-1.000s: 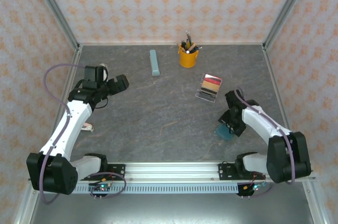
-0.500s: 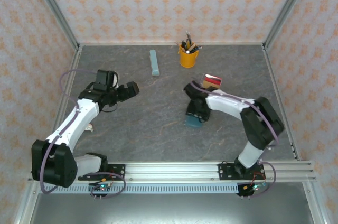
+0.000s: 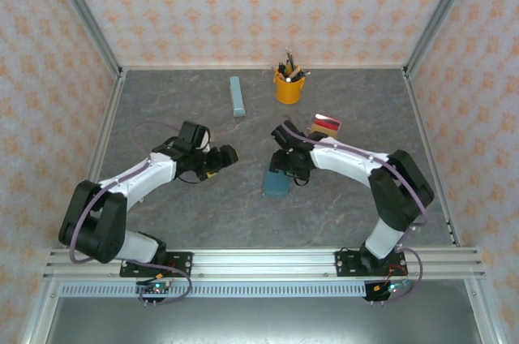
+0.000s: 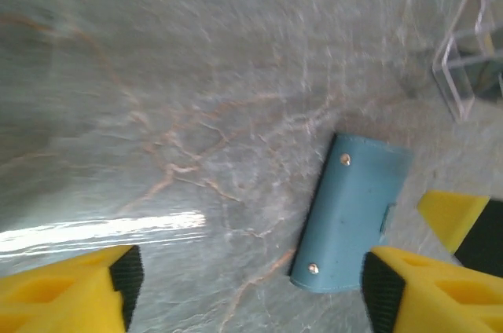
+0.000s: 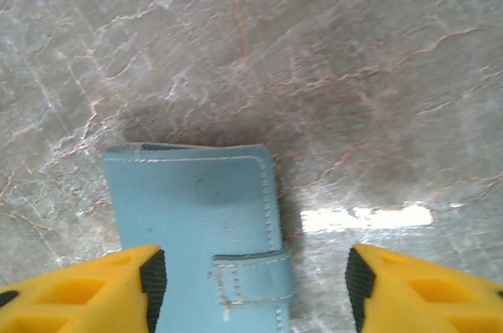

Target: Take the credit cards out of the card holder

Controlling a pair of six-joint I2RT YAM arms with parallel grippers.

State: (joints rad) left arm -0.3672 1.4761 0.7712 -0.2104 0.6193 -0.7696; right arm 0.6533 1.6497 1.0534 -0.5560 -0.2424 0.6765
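**Top external view.** The right gripper (image 3: 284, 167) stands with its jaws parted over the 12 o'clock end of the card holder (image 3: 276, 184). The holder lies closed on the counter (image 3: 203, 214), near its centre. Contact cannot be judged from this view. The right arm is folded at the elbow and reaches toward 10 o'clock. The left gripper (image 3: 222, 157) is open and empty. It points toward 3 o'clock, near the holder at its 10 o'clock side and apart from it. The left arm stretches low toward 1 o'clock. A clear stand with red and tan items is at 2 o'clock from the holder, partly behind the right arm.

**Left wrist view.** The left gripper's fingers are spread wide with bare counter and the holder's near end between them. The closed holder lies just beside the 4 o'clock finger.

**Right wrist view.** The jaws are open. The holder's strap end lies between the fingers. The 8 o'clock finger overlaps the holder, and the 4 o'clock finger is clear of it.
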